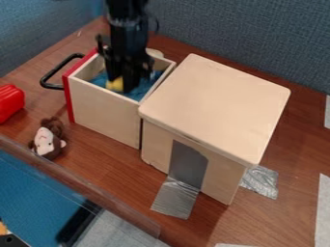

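Claw of mine (pixel 122 82) hangs down inside the open wooden drawer (pixel 103 113), and my black arm (pixel 127 26) comes from the top edge, almost upright above it. Whether this claw is apart or together, I cannot tell.

The drawer has straight walls of pale, smooth wood, one red end panel (pixel 67 99) and a black handle (pixel 58 67), bent and rounded. Blue, soft-looking material (pixel 144 87) lies in it. Beside the drawer stands a pale wooden box (pixel 216 103) with a flat top and rounded corners; its front carries a grey patch (pixel 187 164). Shiny, wrinkled silver tape (pixel 175 198) runs from there onto the brown, wood-grained table (pixel 116 169).

The yellow thing (pixel 115 85) is in the drawer, just at the lower end of my claw, on the side toward the handle – if I hold it, I cannot say. Well apart from me, outside the drawer, lies a brown plush toy (pixel 45 141) with a pale face – and farther out, a red, ridged object (pixel 9 102).
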Available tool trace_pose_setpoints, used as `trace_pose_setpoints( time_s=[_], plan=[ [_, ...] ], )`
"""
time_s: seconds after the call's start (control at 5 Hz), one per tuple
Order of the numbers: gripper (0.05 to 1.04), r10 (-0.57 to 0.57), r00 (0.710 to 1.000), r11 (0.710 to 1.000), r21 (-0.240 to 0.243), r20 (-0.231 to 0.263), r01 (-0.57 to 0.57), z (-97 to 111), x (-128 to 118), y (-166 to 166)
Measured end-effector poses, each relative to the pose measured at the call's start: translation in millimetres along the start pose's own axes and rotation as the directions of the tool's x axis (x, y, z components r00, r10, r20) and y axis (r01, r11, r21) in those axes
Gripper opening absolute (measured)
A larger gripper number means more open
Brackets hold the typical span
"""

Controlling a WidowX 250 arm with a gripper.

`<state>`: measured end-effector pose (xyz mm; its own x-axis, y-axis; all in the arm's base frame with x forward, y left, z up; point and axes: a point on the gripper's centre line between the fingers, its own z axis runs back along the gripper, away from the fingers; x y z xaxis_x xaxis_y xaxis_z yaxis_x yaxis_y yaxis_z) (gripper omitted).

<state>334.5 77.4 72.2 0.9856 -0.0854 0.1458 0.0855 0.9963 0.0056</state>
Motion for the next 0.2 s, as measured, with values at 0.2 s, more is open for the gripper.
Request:
trace_pose_setpoints(
  time_s=[0.2],
  plan=[
    [0.334, -0.007, 0.999, 0.999, -0.036, 0.051, 0.009, 42.6, 11.3, -7.6]
  ],
)
